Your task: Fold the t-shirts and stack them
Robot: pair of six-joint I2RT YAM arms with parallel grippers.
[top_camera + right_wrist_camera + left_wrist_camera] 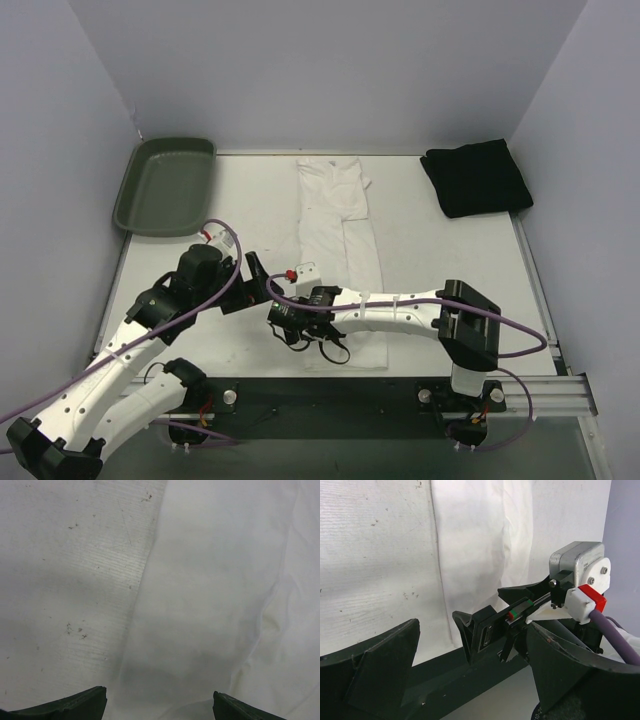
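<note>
Folding the white t-shirt (340,230) crosswise looks like the step in hand. It lies as a long narrow strip down the middle of the surface (250,200), running from far to near, with creases along its right side. The black t-shirt (475,178) sits folded in a compact block at the far right, well apart from it. The dark green tray (165,190) rests at the far left.

Your right end effector (159,700) hangs low over the strip's left long edge, towards its near end, fingers spread wide with nothing between them. Your left end effector (255,280) hovers just to the left of it, also fully spread and holding nothing. Its wrist view looks straight at the other arm's tip.

The two are crowded, so separate them before you commit. Bring each one down on its own corner of the near end, and pinch through every layer, or only the top ply may come up. Lift just enough to clear the surface, then carry both corners towards the far end together and level, so the strip doubles over squarely. Watch the purple cables near the cloth. Aim for a block close in footprint to the black one, since the two must stack.
</note>
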